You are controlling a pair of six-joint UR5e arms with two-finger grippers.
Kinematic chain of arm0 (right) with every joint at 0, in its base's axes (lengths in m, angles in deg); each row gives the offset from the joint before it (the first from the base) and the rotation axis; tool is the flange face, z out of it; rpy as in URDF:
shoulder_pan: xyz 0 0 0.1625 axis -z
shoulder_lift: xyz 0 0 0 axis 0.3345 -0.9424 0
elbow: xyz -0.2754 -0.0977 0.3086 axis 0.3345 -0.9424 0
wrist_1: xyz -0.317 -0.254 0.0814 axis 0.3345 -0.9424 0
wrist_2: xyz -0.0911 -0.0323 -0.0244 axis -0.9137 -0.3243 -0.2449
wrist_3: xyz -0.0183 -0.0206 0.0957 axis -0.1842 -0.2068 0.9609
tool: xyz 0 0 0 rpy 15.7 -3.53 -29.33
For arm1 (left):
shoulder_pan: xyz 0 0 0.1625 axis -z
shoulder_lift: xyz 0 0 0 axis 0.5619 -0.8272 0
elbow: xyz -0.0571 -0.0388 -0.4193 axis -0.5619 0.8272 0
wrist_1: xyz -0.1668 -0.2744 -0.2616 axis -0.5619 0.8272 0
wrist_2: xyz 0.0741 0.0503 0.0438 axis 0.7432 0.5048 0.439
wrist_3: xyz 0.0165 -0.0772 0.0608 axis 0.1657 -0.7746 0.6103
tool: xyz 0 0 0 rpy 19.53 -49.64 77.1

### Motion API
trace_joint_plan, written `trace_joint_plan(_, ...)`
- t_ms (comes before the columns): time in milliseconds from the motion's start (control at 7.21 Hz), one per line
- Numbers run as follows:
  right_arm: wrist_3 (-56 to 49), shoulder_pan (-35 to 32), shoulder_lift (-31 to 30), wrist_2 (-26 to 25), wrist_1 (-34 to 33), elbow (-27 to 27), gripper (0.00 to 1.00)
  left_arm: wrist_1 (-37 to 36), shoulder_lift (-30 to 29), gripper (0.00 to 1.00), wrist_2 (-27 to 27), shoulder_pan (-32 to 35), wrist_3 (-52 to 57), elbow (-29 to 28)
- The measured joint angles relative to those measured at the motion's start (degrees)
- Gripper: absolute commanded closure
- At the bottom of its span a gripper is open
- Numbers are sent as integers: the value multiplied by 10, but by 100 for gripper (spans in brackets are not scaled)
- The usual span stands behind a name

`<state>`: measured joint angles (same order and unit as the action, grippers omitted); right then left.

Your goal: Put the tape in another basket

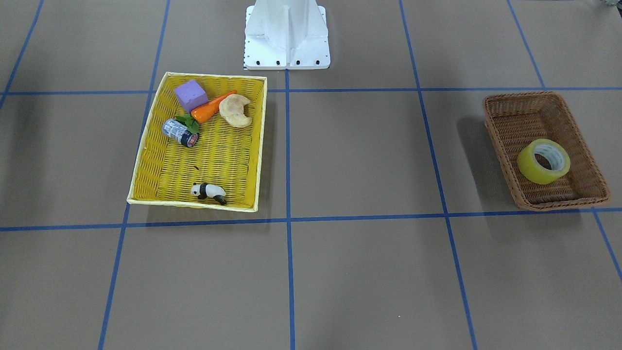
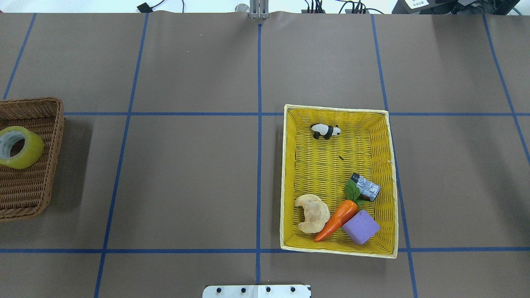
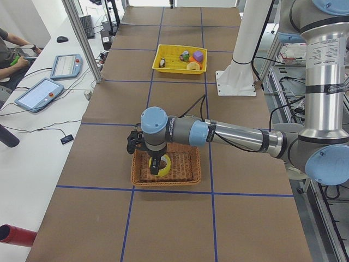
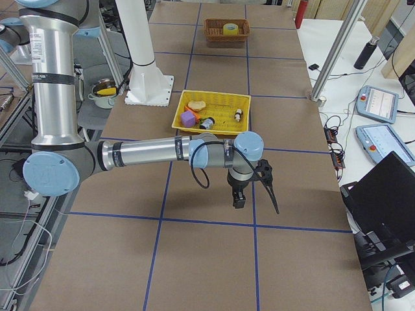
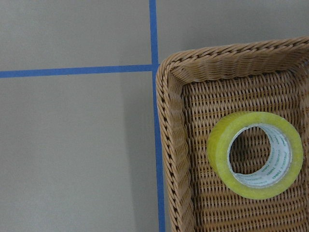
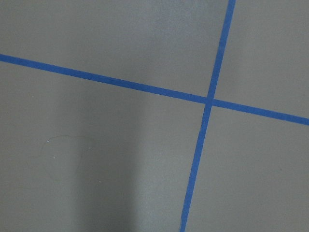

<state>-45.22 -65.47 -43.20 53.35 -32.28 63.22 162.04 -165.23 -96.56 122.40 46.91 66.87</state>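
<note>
Inspection ran from the robot's left. The left gripper [image 3: 156,162] hung over the basket [image 2: 29,194], above the tape [image 2: 18,147] and, as far as the side view showed, not touching it. You could not have told whether its fingers were parted or closed, since its wrist camera showed none of them. The tape lay on the basket's floor, in the half farther from the robot, its core open toward that camera.

Further right, the tray [image 2: 331,165] held other goods, well apart from the basket. The right gripper [image 4: 254,197] hung over the table [image 2: 186,186] (its camera showed only table and blue lines), and its fingers were parted.

Judgement: with the tape in the basket, the placing step looked finished, and the next move called only for withdrawing the gripper, already clear of the rim. Had you meant the tray as destination, the pick was not begun, and a centred descent onto the roll was required.
</note>
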Motion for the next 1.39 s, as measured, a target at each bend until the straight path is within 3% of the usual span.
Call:
trace_joint_plan(555, 4, -2, 12, 2, -7, -2, 0, 5, -17, 2, 8, 0, -1, -40)
trace_joint_plan(1388, 6, -3, 20, 0, -2, -9, 0, 3, -21, 2, 26, 1, -20, -53)
